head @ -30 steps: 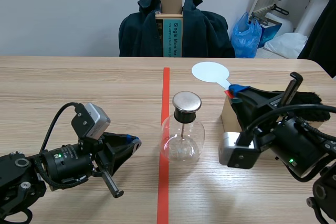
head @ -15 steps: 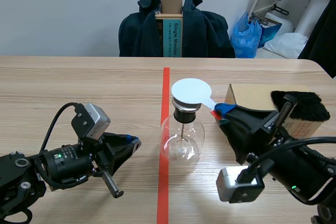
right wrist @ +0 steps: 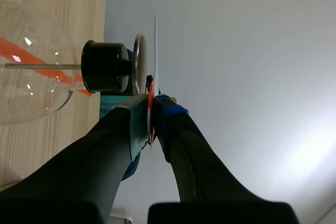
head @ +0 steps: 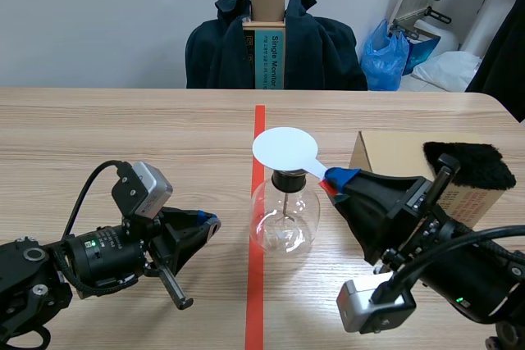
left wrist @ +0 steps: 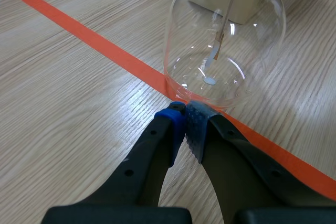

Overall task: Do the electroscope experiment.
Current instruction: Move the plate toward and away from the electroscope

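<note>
The electroscope, a clear glass flask [head: 284, 220] with a black stopper [head: 289, 180], stands on the red tape line. My right gripper [head: 337, 179] is shut on the red handle of a white round paddle [head: 285, 149], whose disc hovers flat just over the flask's top and hides the metal cap. The right wrist view has the paddle [right wrist: 155, 51] edge-on, a narrow gap from the metal cap [right wrist: 139, 64], with my right gripper [right wrist: 151, 116] pinching the handle. My left gripper [head: 205, 223] hangs low over the table left of the flask, shut on nothing. Its tips [left wrist: 186, 129] sit just short of the flask [left wrist: 226, 45].
A cardboard box [head: 398, 153] with a black fur pad [head: 463, 165] on top stands right of the flask, behind my right arm. Beyond the table's far edge are a chair draped with a dark coat [head: 275, 47] and a blue bag [head: 385, 59].
My right arm has carried the paddle left and toward me, from behind the box to directly over the flask's top. The left arm has stayed still.
</note>
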Available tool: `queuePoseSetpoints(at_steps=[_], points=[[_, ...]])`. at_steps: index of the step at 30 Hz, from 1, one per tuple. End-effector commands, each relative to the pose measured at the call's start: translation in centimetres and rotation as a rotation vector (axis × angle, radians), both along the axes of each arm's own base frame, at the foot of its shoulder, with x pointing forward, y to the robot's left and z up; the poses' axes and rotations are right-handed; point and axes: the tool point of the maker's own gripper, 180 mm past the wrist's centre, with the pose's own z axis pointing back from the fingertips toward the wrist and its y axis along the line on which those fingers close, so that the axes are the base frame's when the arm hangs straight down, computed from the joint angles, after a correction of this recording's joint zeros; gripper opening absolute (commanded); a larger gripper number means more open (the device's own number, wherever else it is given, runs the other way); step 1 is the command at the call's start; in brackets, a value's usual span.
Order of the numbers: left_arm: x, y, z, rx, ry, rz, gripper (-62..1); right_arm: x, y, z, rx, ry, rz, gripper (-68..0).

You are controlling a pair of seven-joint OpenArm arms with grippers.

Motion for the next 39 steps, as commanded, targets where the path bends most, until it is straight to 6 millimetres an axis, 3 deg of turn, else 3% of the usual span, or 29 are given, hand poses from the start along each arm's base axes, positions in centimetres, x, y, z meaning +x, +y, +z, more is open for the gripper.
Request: queuePoseSetpoints(at_steps=[1,11,30,39], points=[[0.5,-0.6,1.1,-0.031,-0.027,-0.004,-58.1,0.0,-0.1,0.9,0.007,-0.034,0.004,-66.7],[0.5,-0.6,1.1,-0.031,-0.027,-0.004,-58.1,0.7,-0.7,1.4,0.017,-0.06,-0.044,-66.7],[0.5,-0.6,1.1,-0.032,-0.027,-0.003,-58.1,4.6,-5.6,1.7,0.044,-0.053,-0.397,-66.7],[0.4,-0.5,1.0,-0.029,-0.024,-0.003,-58.2,3.8,-4.2,1.6,0.036,-0.055,-0.309,-66.7]])
